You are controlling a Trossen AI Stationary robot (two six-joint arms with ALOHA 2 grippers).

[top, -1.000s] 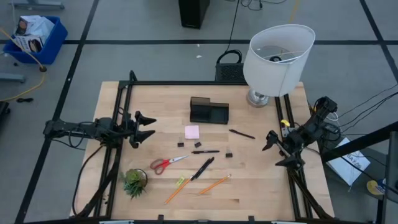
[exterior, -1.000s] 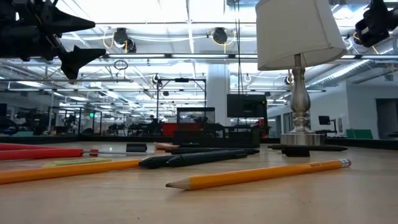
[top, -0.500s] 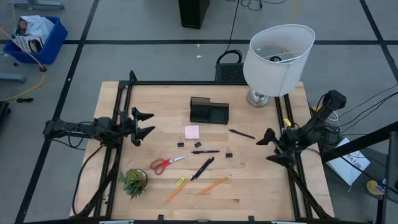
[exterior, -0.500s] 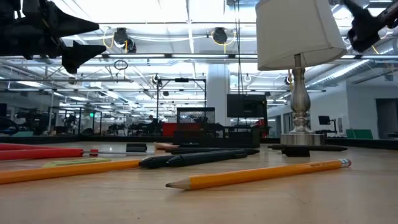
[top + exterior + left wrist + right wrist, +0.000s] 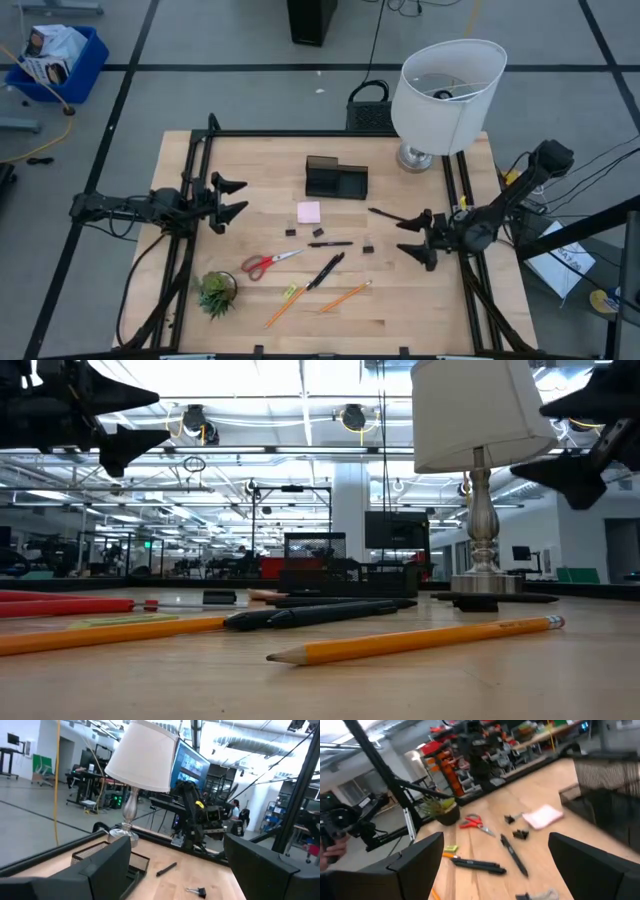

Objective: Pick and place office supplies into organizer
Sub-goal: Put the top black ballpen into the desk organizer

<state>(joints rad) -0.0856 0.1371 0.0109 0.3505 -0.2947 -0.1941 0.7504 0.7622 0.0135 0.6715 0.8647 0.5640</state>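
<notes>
The small black rectangular desk organizer [image 5: 336,179] sits at the back centre of the pale wooden worktop [image 5: 420,310], and from overhead its stepped compartments are too dark to see into. In the low view it is only a dim mesh outline behind the pens. In front of it lies the pink square sticky-note pad [image 5: 308,212], with tiny black clips [image 5: 291,232] scattered close by, too small to make out in detail. One slim black pen [image 5: 331,244] lies across the middle, two more black pens angle side by side below it, and a fourth dark pen [image 5: 388,215] lies off to the right. The red-handled scissors [image 5: 270,263] rest left of those, the orange pencils [image 5: 345,296] nearest the front edge. No writing on any of them can be read.

The left end effector [image 5: 232,200] hovers over the worktop's left side, fingers spread wide, nothing in them. The right end effector [image 5: 410,236] hangs just beside the fourth pen, fingers wide apart too, empty. A small green potted plant [image 5: 216,292] sits front left; a big white lampshade lamp [image 5: 446,93] stands back right.
</notes>
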